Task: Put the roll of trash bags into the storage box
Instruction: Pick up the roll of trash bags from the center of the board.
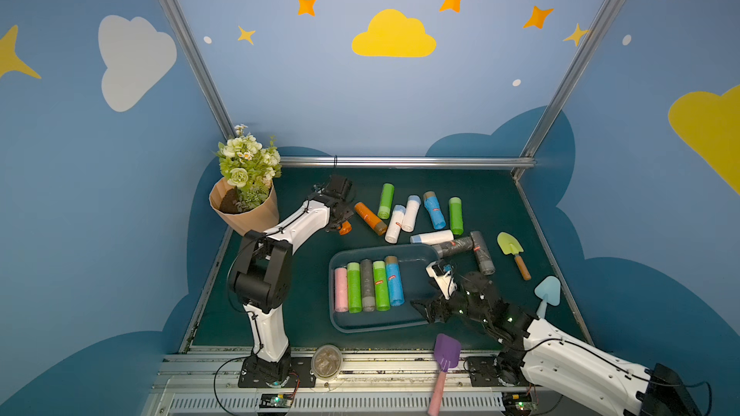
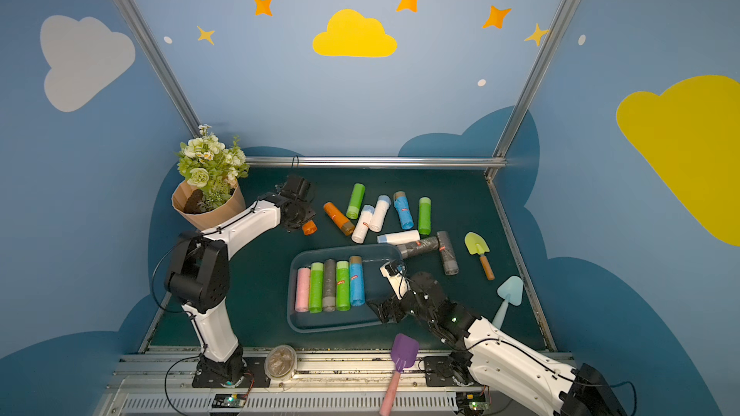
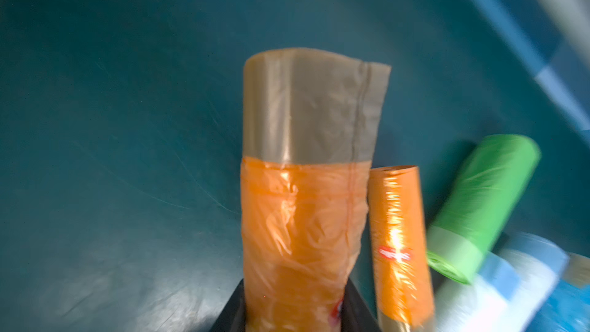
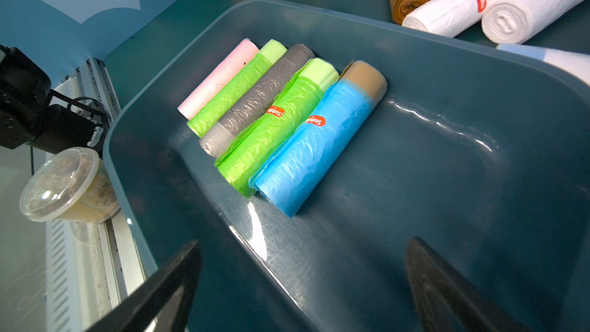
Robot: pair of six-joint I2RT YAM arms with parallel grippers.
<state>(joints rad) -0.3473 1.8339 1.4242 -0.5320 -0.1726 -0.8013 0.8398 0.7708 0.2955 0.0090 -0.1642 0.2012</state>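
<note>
Orange roll, clamped in the left hand, has a loose flap that may snag the storage box; right hand gapes wide.

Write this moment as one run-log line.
left gripper: shut on orange trash-bag roll | right gripper: open over storage box | inside: five rolls

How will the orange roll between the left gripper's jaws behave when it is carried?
The orange roll probably is light and somewhat soft: its film looks crinkled, so the jaws may dent it. Its loose tan end seems unwound and could flap or snag. The glossy plastic may slip a little.
</note>
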